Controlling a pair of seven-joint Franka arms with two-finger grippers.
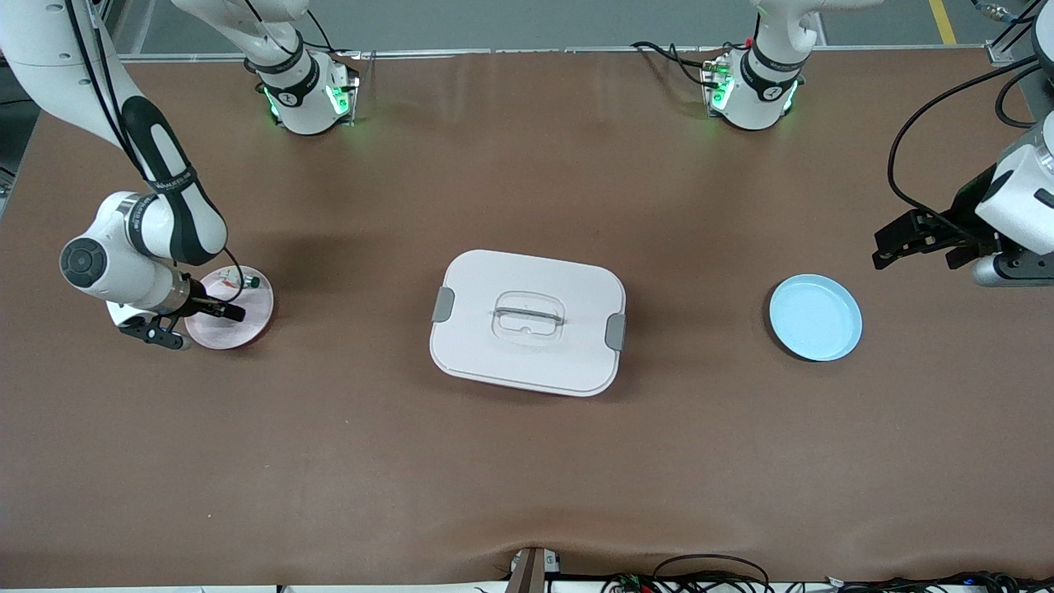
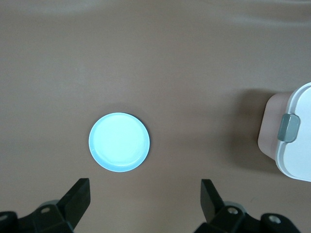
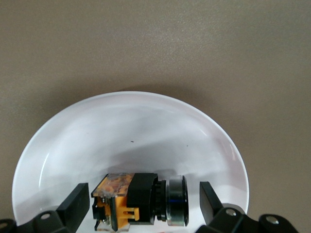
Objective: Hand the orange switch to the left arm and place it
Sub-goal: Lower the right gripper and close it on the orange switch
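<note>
Landmark for all positions: the large white rounded-rectangular plastic box (image 1: 528,322) with grey side clips and a clear recessed lid handle, sitting mid-worktop on the brown worktop (image 1: 527,461).

Right arm (image 1: 156,206): reaches down toward its own end of the worktop, well apart from the box. Its right end effector (image 1: 191,324) is low over the round pink plate (image 1: 247,317) that lies on that side of the box. In the right wrist view the two black fingers (image 3: 75,204) stand wide apart, one on each side of the small black cylindrical push-button switch with the orange end (image 3: 138,200). The switch lies on its side inside the plate, near the middle, between the fingers. A gap shows between each finger and the switch body; nothing is gripped. A small green-tipped part (image 1: 249,282) sits on the same plate, on the edge farther from the front camera.

Left arm (image 1: 1021,206): waits near its end of the worktop. The left end effector (image 1: 918,247) hangs in the air, just off the round pale-blue plate (image 1: 815,318), fingers (image 2: 77,199) spread wide and holding nothing. That plate lies well apart from the box, toward the left arm's end. The left wrist view shows the plate's inside bare, with one corner and clip of the box at the picture's edge.

Box lid is on, both clips down.
</note>
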